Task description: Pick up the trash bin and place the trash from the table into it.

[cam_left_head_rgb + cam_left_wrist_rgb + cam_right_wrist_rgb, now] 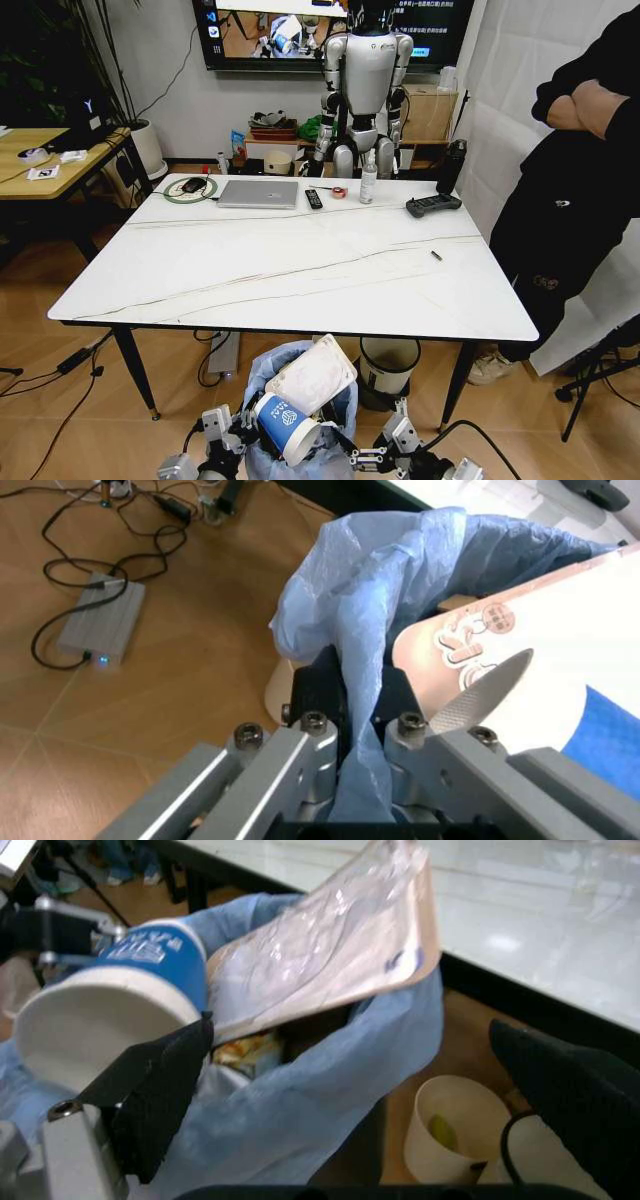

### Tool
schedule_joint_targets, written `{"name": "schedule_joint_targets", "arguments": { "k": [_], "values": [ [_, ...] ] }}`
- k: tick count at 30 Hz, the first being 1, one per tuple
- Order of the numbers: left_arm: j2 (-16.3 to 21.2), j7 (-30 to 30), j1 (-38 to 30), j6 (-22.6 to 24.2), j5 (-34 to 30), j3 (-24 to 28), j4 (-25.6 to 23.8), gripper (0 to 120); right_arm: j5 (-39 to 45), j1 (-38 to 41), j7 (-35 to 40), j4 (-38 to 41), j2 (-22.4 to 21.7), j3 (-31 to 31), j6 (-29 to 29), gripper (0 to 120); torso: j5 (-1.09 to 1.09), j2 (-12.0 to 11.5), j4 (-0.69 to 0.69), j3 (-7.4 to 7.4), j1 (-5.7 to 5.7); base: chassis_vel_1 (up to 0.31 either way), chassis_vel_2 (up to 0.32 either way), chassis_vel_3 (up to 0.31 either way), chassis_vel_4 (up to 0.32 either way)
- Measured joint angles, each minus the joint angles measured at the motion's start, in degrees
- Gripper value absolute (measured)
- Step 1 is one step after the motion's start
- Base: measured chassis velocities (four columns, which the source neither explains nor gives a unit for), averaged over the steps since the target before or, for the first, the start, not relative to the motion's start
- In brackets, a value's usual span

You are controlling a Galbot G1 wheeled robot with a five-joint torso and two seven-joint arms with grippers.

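Observation:
The trash bin (262, 372), lined with a crinkly light-blue bag, is held up off the floor just in front of the table (300, 270). Trash sticks out of its top: a clear plastic pack on brown card (310, 376) and a blue-white paper cup (283, 425). My left gripper (235, 436) is at the bin's left side, shut on the bag's rim (357, 697). My right gripper (385, 452) is at the bin's right side, open, its black fingers (160, 1095) spread wide before the bag (300, 1110). A small dark scrap (437, 256) lies on the table.
A laptop (259, 193), remote (313, 198), bottle (368, 180) and controller (433, 205) line the table's far edge. A cream round bin (388, 365) stands under the table. A person stands at the right. Cables and a power brick (100, 622) lie on the floor.

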Motion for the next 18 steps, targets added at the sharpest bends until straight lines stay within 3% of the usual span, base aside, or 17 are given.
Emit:
{"name": "schedule_joint_targets", "arguments": {
  "k": [9, 18],
  "values": [
    [0.5, -0.1, 0.6, 0.0, -0.6, -0.6, -0.7, 1, 2.0, 2.3, 1.7, 2.2, 4.9, 7.5, 1.2, 100, 0.0, 0.0, 0.0, 0.0, 0.0, 0.0, 0.0, 0.0, 0.0],
    [0.6, 0.0, 1.8, -0.2, -0.6, -1.3, -2.2, 1, 12.4, 14.0, 4.7, 0.3, 8.2, 14.9, -0.3, 100, 0.0, 0.0, 0.0, 0.0, 0.0, 0.0, 0.0, 0.0, 0.0]
  ]
}}
